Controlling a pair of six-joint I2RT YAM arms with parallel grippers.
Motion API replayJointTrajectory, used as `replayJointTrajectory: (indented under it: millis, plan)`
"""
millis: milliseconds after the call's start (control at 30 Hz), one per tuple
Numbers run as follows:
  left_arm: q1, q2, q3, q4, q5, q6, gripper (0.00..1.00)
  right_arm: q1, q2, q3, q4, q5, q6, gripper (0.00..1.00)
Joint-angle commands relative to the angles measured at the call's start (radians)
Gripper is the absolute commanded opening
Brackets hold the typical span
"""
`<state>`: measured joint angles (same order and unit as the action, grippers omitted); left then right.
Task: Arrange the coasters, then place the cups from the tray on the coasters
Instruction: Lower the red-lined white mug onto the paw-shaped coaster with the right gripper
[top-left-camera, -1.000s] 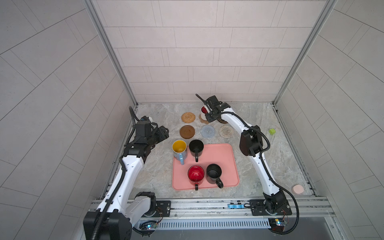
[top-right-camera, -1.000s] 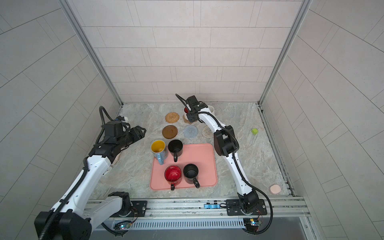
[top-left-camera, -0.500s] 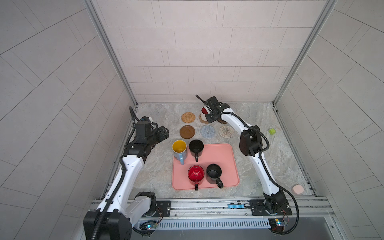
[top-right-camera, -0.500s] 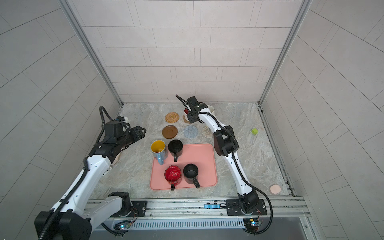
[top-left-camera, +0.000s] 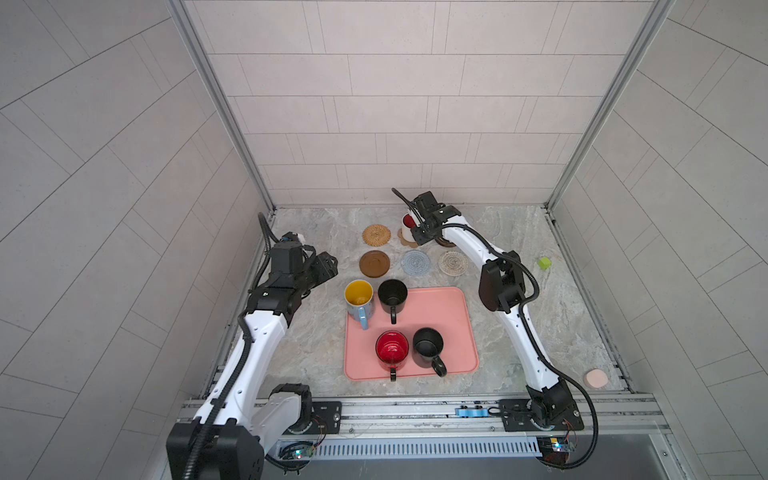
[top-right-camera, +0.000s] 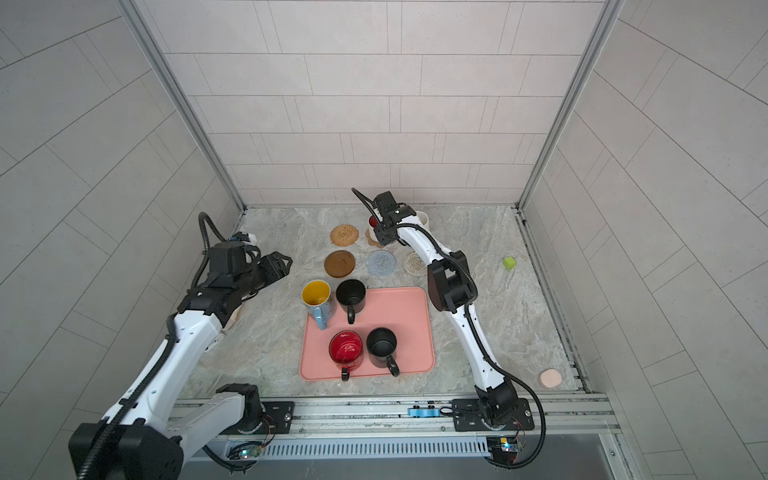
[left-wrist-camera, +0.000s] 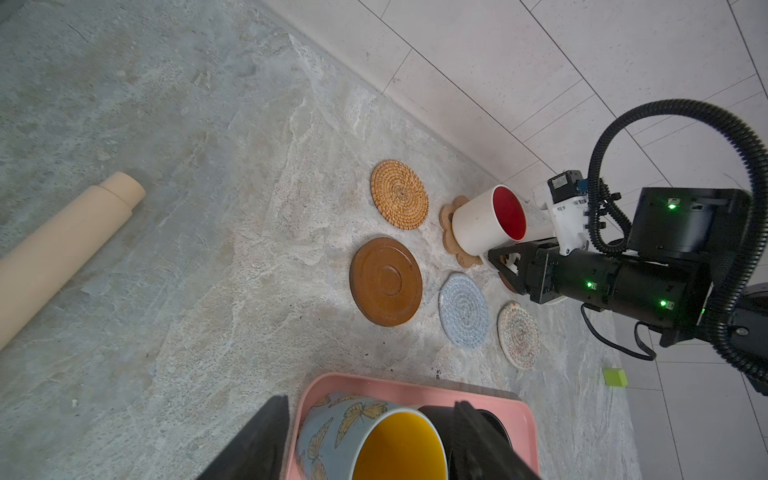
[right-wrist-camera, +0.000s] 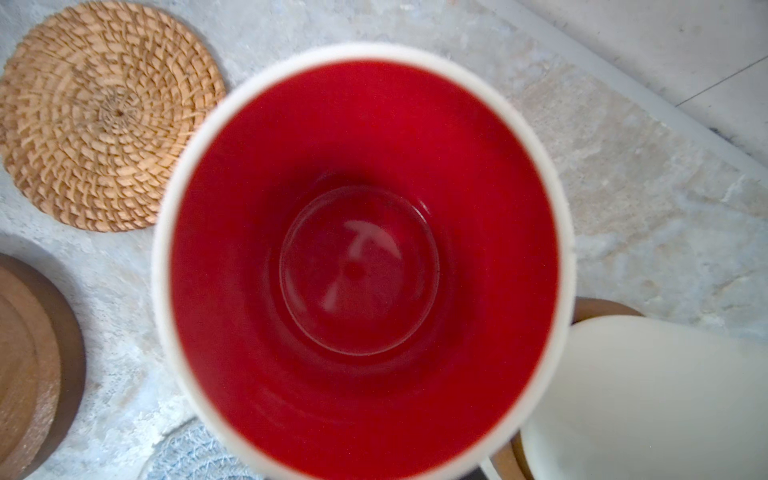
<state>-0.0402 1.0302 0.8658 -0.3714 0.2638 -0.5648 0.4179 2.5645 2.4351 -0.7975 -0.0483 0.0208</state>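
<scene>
At 12 o'clock of the pink tray (top-left-camera: 449, 316), the white mug with red inside (left-wrist-camera: 482, 224) stands upright on the paw-shape coaster (left-wrist-camera: 449, 232). The plain white mug (right-wrist-camera: 644, 395) is just beside it at 3 o'clock. The right gripper (left-wrist-camera: 505, 266) sits low at the first mug's 4 o'clock, close against it; whether its jaws grip I cannot tell. If it leaves while a finger catches this mug, the mug may slide off or strike its neighbour. The left gripper (top-right-camera: 279, 266) hangs open, far at 8 o'clock.

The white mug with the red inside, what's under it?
A tan lobed coaster; its edge sticks out around the mug's base. The coaster's middle is hidden beneath the mug.
</scene>
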Motion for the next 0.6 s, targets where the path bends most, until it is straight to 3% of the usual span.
replayJointTrajectory:
  millis: [0, 567]
  plan:
    - [0.004, -0.022, 0.032, 0.005, -0.008, 0.005, 0.69, -0.003, -0.021, 0.024, -0.018, 0.002, -0.006, 0.44]
    - [0.003, -0.063, 0.025, -0.006, -0.005, 0.002, 0.69, -0.001, -0.13, -0.06, -0.003, 0.009, -0.001, 0.66]
